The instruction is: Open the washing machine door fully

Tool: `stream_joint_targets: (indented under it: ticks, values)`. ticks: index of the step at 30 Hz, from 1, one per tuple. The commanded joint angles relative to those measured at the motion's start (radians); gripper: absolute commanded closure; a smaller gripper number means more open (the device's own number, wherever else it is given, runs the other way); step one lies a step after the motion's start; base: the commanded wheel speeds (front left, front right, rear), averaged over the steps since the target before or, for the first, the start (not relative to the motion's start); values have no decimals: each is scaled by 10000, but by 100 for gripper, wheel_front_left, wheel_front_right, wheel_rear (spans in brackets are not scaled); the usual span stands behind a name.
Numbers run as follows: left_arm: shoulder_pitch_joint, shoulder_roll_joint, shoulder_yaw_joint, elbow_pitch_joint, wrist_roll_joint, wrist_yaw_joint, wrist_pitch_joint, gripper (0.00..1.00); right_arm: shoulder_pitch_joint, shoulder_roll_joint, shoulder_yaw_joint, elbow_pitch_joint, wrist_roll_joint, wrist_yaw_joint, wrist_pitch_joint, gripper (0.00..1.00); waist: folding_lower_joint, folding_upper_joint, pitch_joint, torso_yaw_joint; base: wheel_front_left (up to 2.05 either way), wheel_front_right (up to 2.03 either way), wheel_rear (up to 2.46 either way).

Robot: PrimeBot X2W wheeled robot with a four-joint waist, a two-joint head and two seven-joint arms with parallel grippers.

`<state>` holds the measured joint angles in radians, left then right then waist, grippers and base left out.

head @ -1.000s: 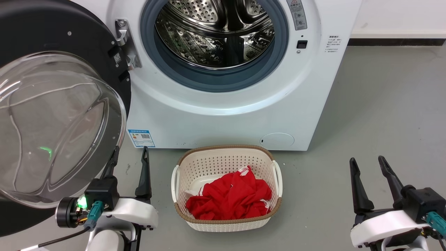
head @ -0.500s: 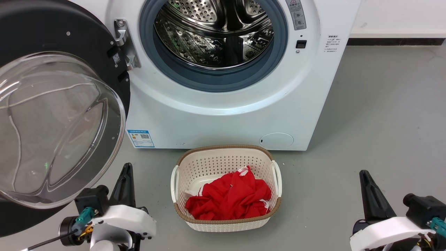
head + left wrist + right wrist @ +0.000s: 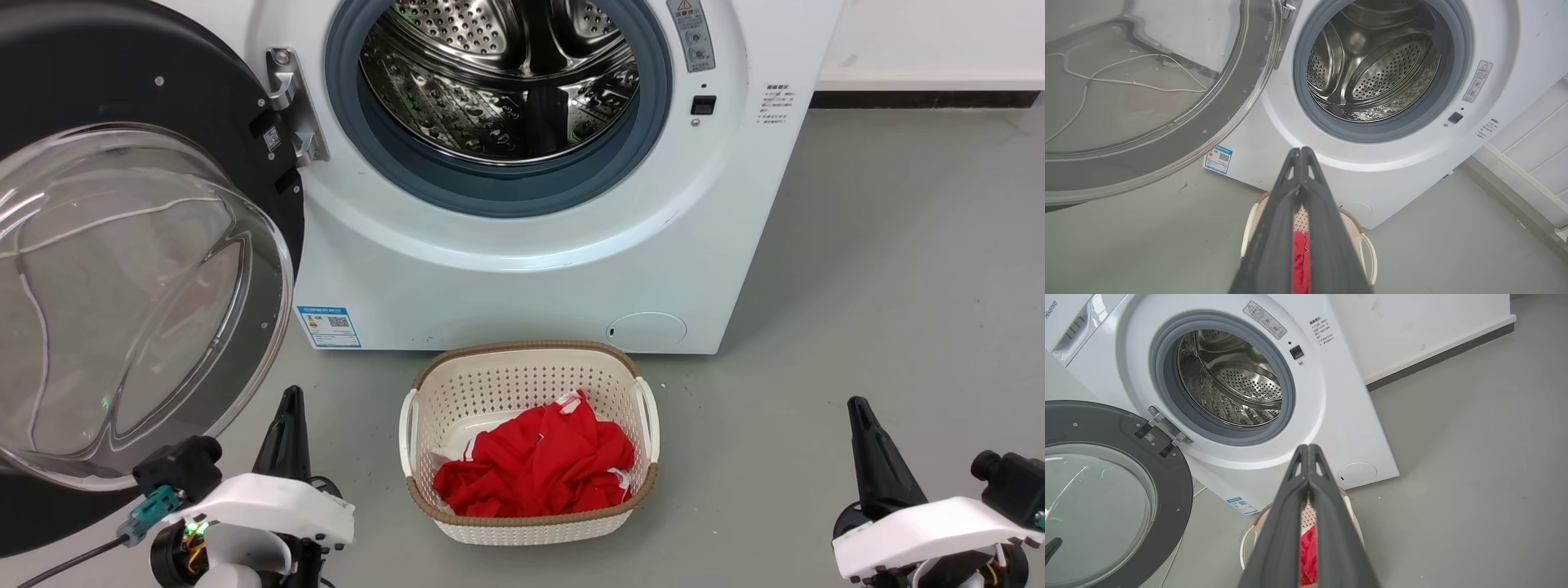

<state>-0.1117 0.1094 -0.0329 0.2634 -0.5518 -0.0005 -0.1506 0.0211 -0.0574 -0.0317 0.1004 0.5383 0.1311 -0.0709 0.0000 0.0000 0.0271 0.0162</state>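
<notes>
Head view: washing machine door (image 3: 139,286) stands swung open, just beside the left gripper (image 3: 291,394). Its jaws are together. The right gripper (image 3: 855,403), well apart from the door, also has its jaws together.

The head view looks forward and down from close by, cropping the washing machine (image 3: 531,269) at the frame's top. Both wrist views face its front from lower down, the right one farther back and tilted. All three share the drum (image 3: 498,82), the washing machine door (image 3: 204,98) and the basket (image 3: 522,380).
</notes>
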Motion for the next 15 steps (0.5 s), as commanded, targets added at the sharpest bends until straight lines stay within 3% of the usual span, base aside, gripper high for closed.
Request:
stream_joint_targets:
  ticks: [1, 15]
  values:
    - [-154, -10, 73, -161, -323, -65, 71, 100, -329, -74, -31, -85, 373, 0, 21, 100, 0, 0, -2, -1, 0, 0, 0]
    - [-120, -122, 356, -180, -2411, -322, 594, 100, -544, -114, -108, 214, 2543, -1, 328, 100, 0, 0, -35, -23, 0, 0, 0]
